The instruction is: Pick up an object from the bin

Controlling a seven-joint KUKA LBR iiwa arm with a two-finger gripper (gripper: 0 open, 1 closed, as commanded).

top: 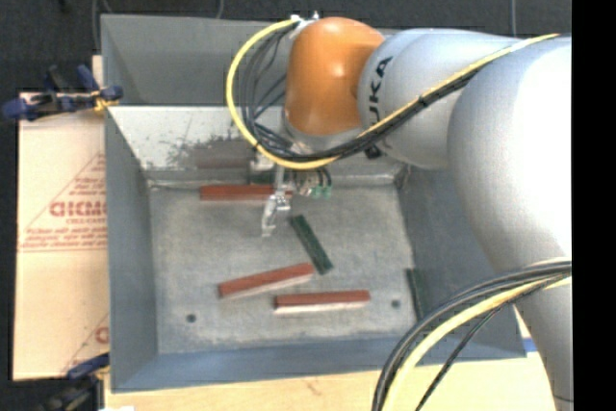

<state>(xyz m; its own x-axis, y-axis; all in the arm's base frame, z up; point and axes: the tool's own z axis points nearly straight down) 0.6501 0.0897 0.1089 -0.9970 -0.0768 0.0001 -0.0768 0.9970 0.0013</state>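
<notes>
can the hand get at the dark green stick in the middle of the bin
Probably yes: the green stick lies flat on the bin floor, just beside the hand, with nothing on top of it.

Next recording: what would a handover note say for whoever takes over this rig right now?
Gripper: low over the back half of the bin, with nothing visibly held.
Things: the back red bar lies along the back wall, its right end beside the gripper. The green bar lies just in front and to the right of the gripper. The slanted red bar and the front red bar lie nearer the front.
Done: nothing lifted yet.
Left: grip one bar and lift it out.
</notes>
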